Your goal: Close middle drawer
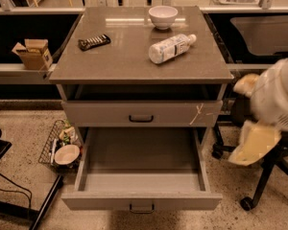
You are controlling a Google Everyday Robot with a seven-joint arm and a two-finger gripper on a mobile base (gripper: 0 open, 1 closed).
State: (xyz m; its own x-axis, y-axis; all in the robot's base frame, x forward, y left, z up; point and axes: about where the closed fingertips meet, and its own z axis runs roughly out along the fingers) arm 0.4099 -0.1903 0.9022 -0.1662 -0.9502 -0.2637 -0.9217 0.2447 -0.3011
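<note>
Camera view shows the middle drawer (pixel 142 181) pulled far out, low in the cabinet (pixel 129 56). The gripper (pixel 254 140) hangs in the air off to its right, not touching it; I cannot tell its grip.

Middle drawer (pixel 141 169): plain grey front and inside, dark bail handle (pixel 141 208). Upper drawer front (pixel 134 113): same grey, white mark (pixel 198 113) near its right end. Table (pixel 129 63) top: glossy grey-brown. Bowl (pixel 162 17): white. Bottle (pixel 170 48): clear, white label and cap. Snack wrapper (pixel 94 42): dark with pale print. Cardboard box (pixel 33 53): tan. Wire basket (pixel 52 145): dark. Floor (pixel 24 133): beige, speckled. End effector (pixel 254 145): pale yellow, at the right, beside the open drawer, under the white arm (pixel 278 97).
</note>
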